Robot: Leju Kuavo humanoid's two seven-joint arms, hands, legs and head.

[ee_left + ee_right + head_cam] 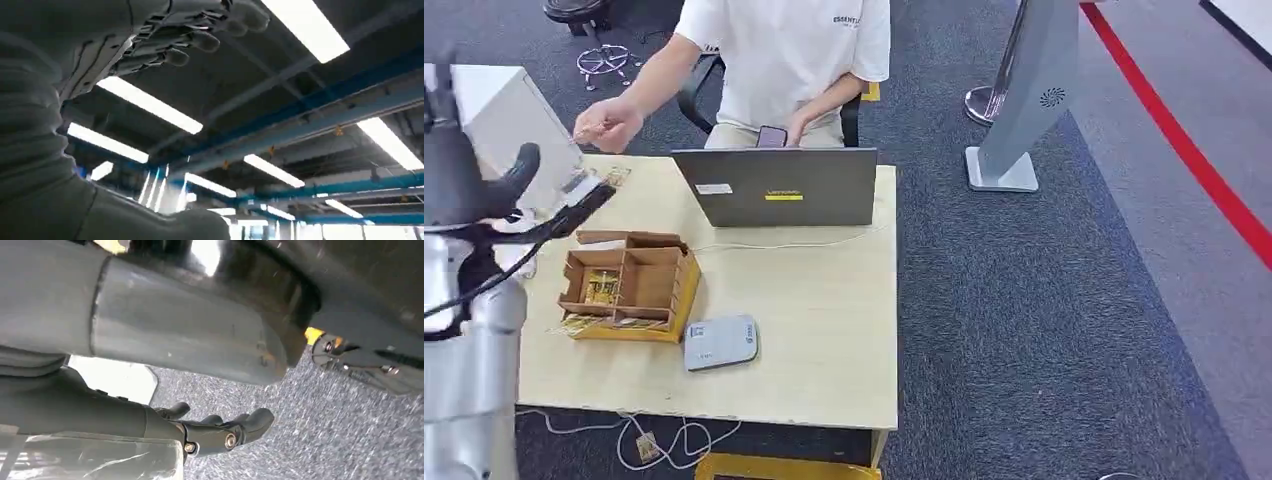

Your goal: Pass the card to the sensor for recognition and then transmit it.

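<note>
Up at the far left my left hand (pixel 459 165) is raised beside the table (pixel 824 330), fingers spread and holding nothing. Across the table a person's hand (pixel 609 122) pinches the card (pixel 584 133). Nearer me sit the laptop (pixel 776 186), the cardboard box (pixel 631 285), then the grey sensor (pixel 720 342). My right hand (pixel 220 432) hangs over carpet, fingers loosely curled, empty.

On the table (pixel 824 340), the reader (pixel 720 342) lies right of the box (pixel 629 285), before the laptop (pixel 776 186).
</note>
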